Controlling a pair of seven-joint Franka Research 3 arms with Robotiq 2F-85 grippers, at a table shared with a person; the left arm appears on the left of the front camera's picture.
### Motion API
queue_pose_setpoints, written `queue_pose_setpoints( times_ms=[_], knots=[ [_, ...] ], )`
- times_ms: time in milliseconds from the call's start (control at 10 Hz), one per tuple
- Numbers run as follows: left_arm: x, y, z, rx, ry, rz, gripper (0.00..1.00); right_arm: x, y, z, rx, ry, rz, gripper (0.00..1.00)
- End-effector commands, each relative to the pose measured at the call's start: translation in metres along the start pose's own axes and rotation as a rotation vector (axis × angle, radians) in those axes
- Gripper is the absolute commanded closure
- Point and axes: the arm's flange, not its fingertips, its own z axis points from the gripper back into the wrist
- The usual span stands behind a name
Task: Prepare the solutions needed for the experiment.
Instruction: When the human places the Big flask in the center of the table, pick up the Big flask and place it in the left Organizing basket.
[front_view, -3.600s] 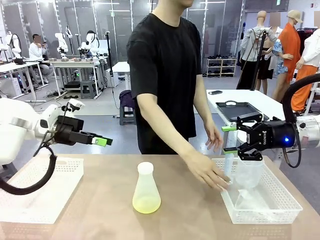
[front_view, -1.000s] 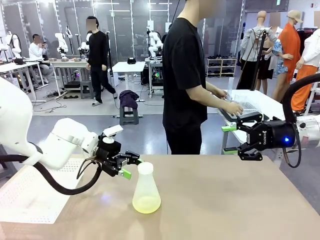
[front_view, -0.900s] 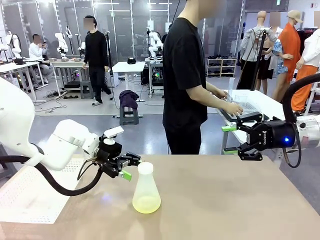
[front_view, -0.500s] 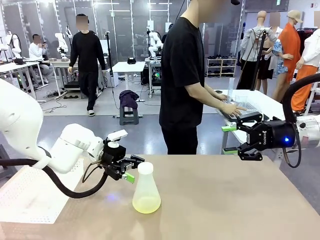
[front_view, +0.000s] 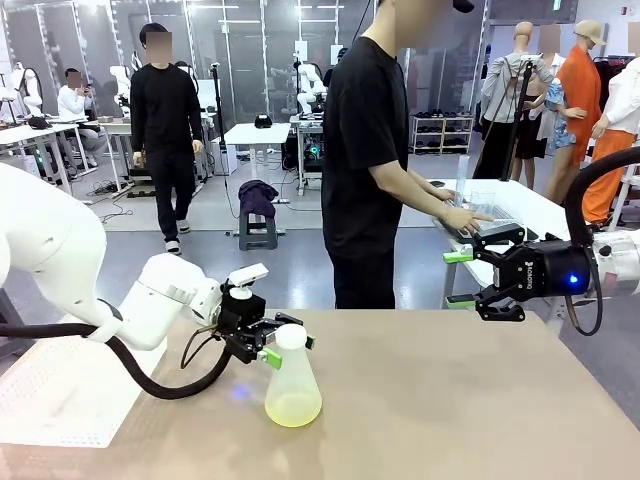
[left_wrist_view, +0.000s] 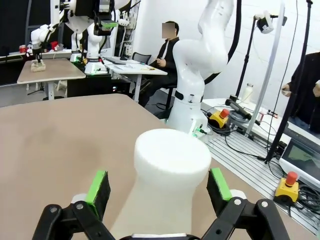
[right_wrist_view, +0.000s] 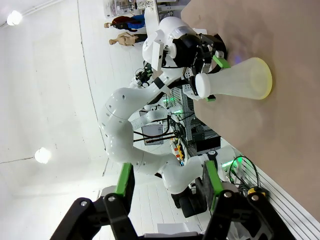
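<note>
Pale yellow solutions (front_view: 293, 407) pool shallow in the bottom of the frosted translucent conical flask (front_view: 292, 385) standing mid-table, and the left gripper (front_view: 284, 342) has its green pads spread wide either side of the white-capped neck (left_wrist_view: 172, 155), touching nothing. Best now to centre both pads level below the cap, then squeeze evenly so the flask stays upright. Off right, the right gripper (front_view: 462, 277) hovers part-open and empty above the table edge.
</note>
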Motion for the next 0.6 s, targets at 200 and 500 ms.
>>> queue_pose_setpoints(
  times_ms=[200, 500],
  knots=[
    [-0.003, 0.013, -0.010, -0.071, -0.046, 0.008, 0.00, 0.000, 0.001, 0.000, 0.003, 0.001, 0.003, 0.30],
    [-0.003, 0.018, -0.016, -0.087, -0.042, 0.008, 0.00, 0.000, 0.001, 0.000, 0.003, 0.001, 0.003, 0.30]
  ],
)
